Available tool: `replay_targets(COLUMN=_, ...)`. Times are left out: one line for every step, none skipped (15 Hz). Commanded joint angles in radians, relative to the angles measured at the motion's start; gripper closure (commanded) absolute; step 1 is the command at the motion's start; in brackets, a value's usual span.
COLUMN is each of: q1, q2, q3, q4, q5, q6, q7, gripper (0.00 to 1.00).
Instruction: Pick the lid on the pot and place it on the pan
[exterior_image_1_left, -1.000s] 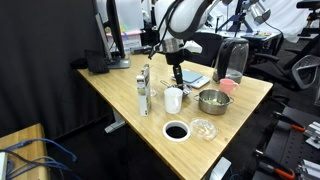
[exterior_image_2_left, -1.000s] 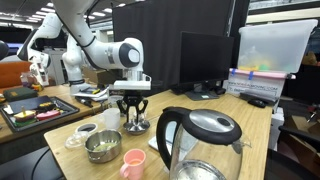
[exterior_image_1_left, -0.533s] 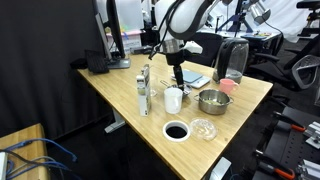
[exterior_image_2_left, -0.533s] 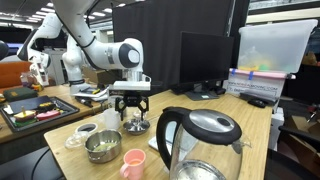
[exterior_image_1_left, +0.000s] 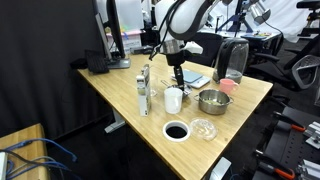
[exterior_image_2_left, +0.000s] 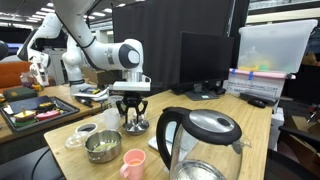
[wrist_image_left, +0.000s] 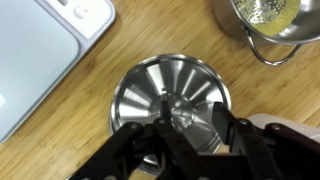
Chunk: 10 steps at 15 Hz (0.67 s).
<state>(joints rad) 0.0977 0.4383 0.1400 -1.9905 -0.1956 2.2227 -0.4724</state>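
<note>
Two things could spoil this grasp. First, the knob (wrist_image_left: 185, 113) is small and polished. If you close off-centre, I judge it could squirt out from the pads or tip the lid (wrist_image_left: 160, 85) on its rim. Second, the white mug (exterior_image_2_left: 110, 120) stands just beside the lid, so a spread finger or the lifted lid's edge could clip it and knock it over on the way out.

Your pincer (wrist_image_left: 190, 120) is released. Its jaws stand apart, one on each side of the knob, and I see no firm contact with it yet. The lid sits directly under the pincer, roughly centred between the fingertips. It appears to lie flat on the wood of the bench (exterior_image_1_left: 110, 95), not on the pot (wrist_image_left: 270, 20), which stands uncovered nearby.

Seen in an exterior view, the lid lies mid-bench, nearer the edge where the arm is mounted. A small dark round cable hole sits close to the opposite edge, beyond the mug. Your carry has to clear that mug.
</note>
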Motion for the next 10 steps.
replay_targets(q1=-0.019, q2=0.007, q3=0.012, q4=0.012, q5=0.016, q6=-0.023, q7=-0.025, gripper=0.82)
replay_targets(q1=-0.020, q2=0.007, q3=0.012, q4=0.012, q5=0.017, q6=-0.025, q7=-0.025, gripper=0.88)
replay_targets(q1=-0.020, q2=0.008, q3=0.012, q4=0.013, q5=0.018, q6=-0.026, q7=-0.025, gripper=0.89)
replay_targets(q1=-0.021, q2=0.009, q3=0.012, q4=0.013, q5=0.018, q6=-0.027, q7=-0.024, gripper=0.90)
replay_targets(q1=-0.022, q2=0.009, q3=0.012, q4=0.012, q5=0.018, q6=-0.028, q7=-0.024, gripper=0.92)
replay_targets(q1=-0.023, q2=0.009, q3=0.011, q4=0.012, q5=0.018, q6=-0.029, q7=-0.024, gripper=0.94)
replay_targets(q1=-0.024, q2=0.010, q3=0.012, q4=0.013, q5=0.019, q6=-0.030, q7=-0.024, gripper=0.91)
replay_targets(q1=-0.024, q2=0.010, q3=0.012, q4=0.014, q5=0.020, q6=-0.030, q7=-0.024, gripper=0.92)
replay_targets(q1=-0.025, q2=0.010, q3=0.013, q4=0.015, q5=0.021, q6=-0.030, q7=-0.024, gripper=0.90)
replay_targets(q1=-0.025, q2=0.010, q3=0.013, q4=0.016, q5=0.023, q6=-0.029, q7=-0.023, gripper=0.92)
